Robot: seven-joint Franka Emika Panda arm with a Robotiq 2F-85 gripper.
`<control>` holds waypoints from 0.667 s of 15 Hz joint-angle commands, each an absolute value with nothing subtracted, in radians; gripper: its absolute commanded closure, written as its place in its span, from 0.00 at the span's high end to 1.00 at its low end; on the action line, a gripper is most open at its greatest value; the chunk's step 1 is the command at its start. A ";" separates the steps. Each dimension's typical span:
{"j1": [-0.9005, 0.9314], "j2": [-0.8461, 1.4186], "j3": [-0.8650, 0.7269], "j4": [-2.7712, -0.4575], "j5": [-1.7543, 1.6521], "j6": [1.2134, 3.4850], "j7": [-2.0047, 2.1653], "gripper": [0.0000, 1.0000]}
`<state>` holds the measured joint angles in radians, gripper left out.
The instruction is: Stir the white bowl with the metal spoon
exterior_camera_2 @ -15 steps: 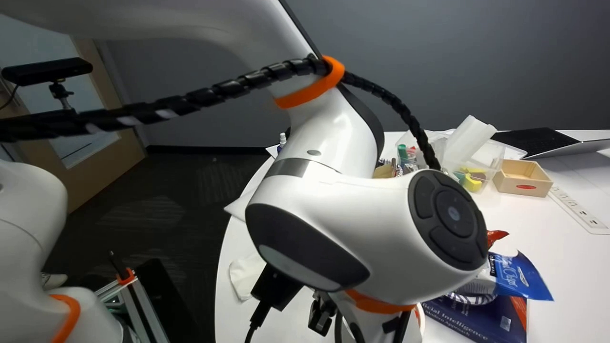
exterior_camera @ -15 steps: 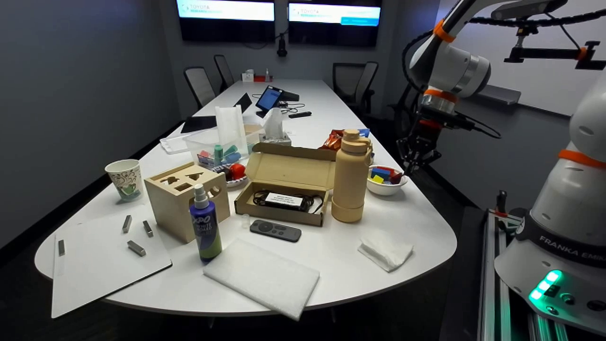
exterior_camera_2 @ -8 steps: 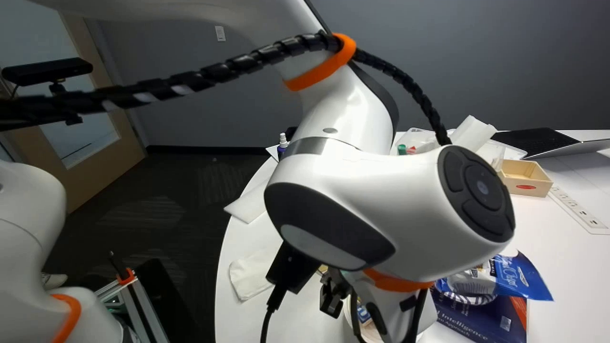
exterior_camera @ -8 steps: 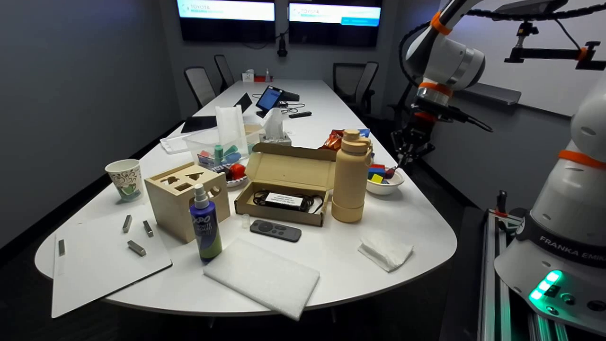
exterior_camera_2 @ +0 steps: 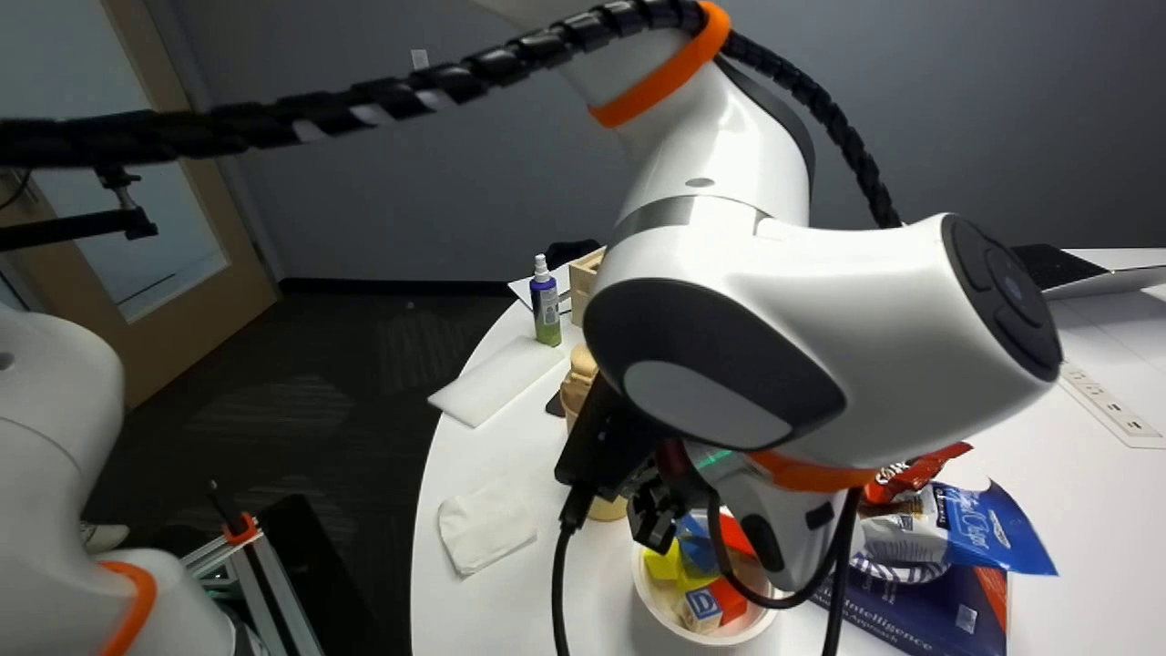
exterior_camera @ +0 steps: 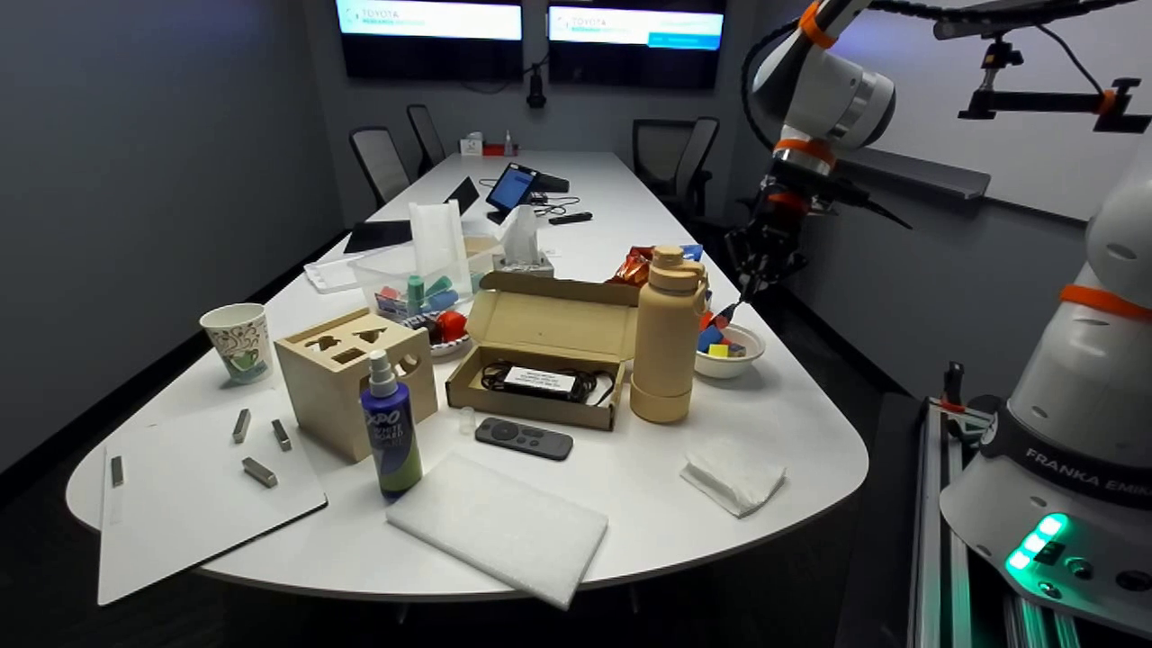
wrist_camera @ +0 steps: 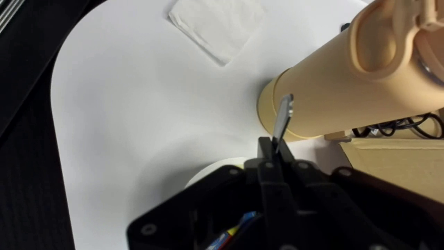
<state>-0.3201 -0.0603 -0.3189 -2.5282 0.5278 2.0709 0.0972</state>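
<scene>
The white bowl (exterior_camera: pixel 727 366) stands on the table behind and right of the tan bottle in an exterior view; it also shows in an exterior view (exterior_camera_2: pixel 715 640) below the arm. Colored blocks (exterior_camera_2: pixel 674 567) fill it. My gripper (exterior_camera: pixel 749 286) is above the bowl's far rim, pointing down. In the wrist view my gripper (wrist_camera: pixel 275 144) is shut on the metal spoon, whose handle end (wrist_camera: pixel 282 118) sticks out past the fingertips. The spoon slants down into the blocks; its bowl end is hidden. The bowl's rim (wrist_camera: pixel 218 166) shows partly behind the fingers in the wrist view.
The tall tan bottle (exterior_camera: pixel 666 342) stands close beside the bowl. An open cardboard box (exterior_camera: pixel 549 333) is left of it. A folded napkin (exterior_camera: pixel 736 477) lies in front. Chip bags (exterior_camera_2: pixel 984 528) and a book (exterior_camera_2: pixel 902 606) lie on the bowl's far side.
My gripper and spoon have moved left across the bowl in an exterior view. The bowl has slid slightly left and toward that camera. Blocks inside have shifted, a blue one now tilted.
</scene>
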 commanded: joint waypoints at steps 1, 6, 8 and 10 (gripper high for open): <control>-0.305 0.024 -0.308 -2.455 0.528 1.966 0.125 0.01; -0.307 0.080 -0.306 -2.404 0.507 1.888 0.181 0.01; -0.301 0.083 -0.304 -2.394 0.479 1.906 0.242 0.01; -0.292 0.081 -0.301 -2.395 0.443 1.942 0.305 0.01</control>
<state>-0.3047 0.0696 -0.3062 -2.4192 0.5012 1.9236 0.2071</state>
